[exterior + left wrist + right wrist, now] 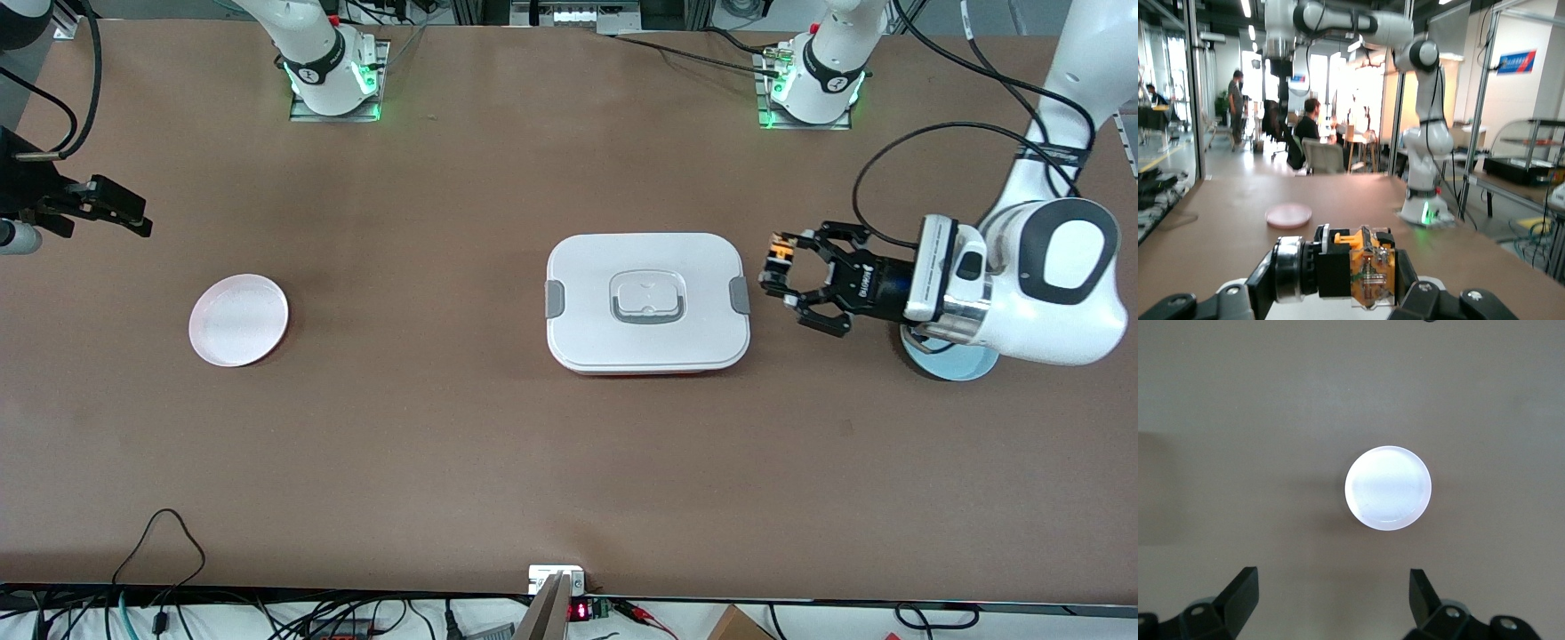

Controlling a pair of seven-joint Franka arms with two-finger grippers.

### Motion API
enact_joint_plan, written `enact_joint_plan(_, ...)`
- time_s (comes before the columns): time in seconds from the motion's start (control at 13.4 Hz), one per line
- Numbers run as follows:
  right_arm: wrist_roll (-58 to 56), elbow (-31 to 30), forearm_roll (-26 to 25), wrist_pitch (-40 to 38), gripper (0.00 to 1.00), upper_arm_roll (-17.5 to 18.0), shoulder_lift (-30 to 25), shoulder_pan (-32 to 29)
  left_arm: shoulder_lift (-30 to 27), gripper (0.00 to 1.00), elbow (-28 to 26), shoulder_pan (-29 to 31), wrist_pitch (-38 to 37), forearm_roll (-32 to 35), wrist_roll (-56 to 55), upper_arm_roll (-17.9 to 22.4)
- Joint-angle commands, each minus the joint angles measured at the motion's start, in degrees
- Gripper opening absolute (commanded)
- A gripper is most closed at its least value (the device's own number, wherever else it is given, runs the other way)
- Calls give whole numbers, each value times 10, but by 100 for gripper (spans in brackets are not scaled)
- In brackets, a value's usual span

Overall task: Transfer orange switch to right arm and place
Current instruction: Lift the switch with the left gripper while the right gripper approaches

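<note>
The orange switch [781, 257] is up in the air, lying sideways, with my left gripper [775, 276] shut on it just beside the white box, toward the left arm's end of the table. In the left wrist view the orange switch [1359, 270] shows a black body, a silver ring and an orange block, clamped between my left gripper's [1338, 275] claw fingers. My right gripper [107, 217] hangs open and empty at the right arm's end of the table. Its view, with my right gripper [1331, 588] at the edge, looks down on a pink plate [1388, 488].
A white lidded box [578, 267] with grey clips sits mid-table. The pink plate [238, 320] lies toward the right arm's end. A pale blue plate [958, 364] lies partly under the left arm's wrist. Cables run along the table's front edge.
</note>
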Motion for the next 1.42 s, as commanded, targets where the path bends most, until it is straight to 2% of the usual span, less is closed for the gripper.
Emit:
enact_joint_plan(0.0, -3, -6, 66, -2, 100, 2, 4, 0, -84, 0, -61, 18, 25, -97, -3, -27)
enact_joint_plan(0.07, -3, -7, 129, -9, 100, 1, 8, -3, -132, 0, -103, 18, 32, -162, -2, -33)
enact_joint_plan(0.15, -3, -7, 165, -13, 100, 1, 13, -4, -173, 0, -143, 17, 35, -219, 4, -35)
enact_joint_plan(0.37, 3, -7, 284, -35, 100, 0, 15, -3, -250, 0, -188, 16, 46, -249, 5, -42)
enact_joint_plan(0.52, 3, -7, 330, -57, 100, 1, 25, 6, -288, 0, -222, 16, 47, -262, 5, -43)
enact_joint_plan(0.6, -6, -7, 371, -63, 100, 1, 36, 7, -294, 0, -232, 13, 47, -269, 7, -43)
enact_joint_plan(0.75, -70, -7, 489, -109, 100, -1, 72, -2, -295, 0, -239, 13, 60, -284, 24, -53)
enact_joint_plan(0.82, -86, -14, 524, -114, 100, -2, 79, -7, -295, 0, -243, 13, 69, -306, 27, -64)
enact_joint_plan(1.05, -86, -46, 586, -91, 100, -1, 84, -4, -296, 0, -244, 12, 117, -351, 47, -97)
enact_joint_plan(1.2, -85, -65, 635, -72, 100, 0, 84, 12, -295, 0, -243, 12, 127, -361, 48, -103)
enact_joint_plan(1.35, -74, -69, 662, -52, 100, 0, 84, 39, -294, 0, -243, 13, 126, -361, 48, -103)
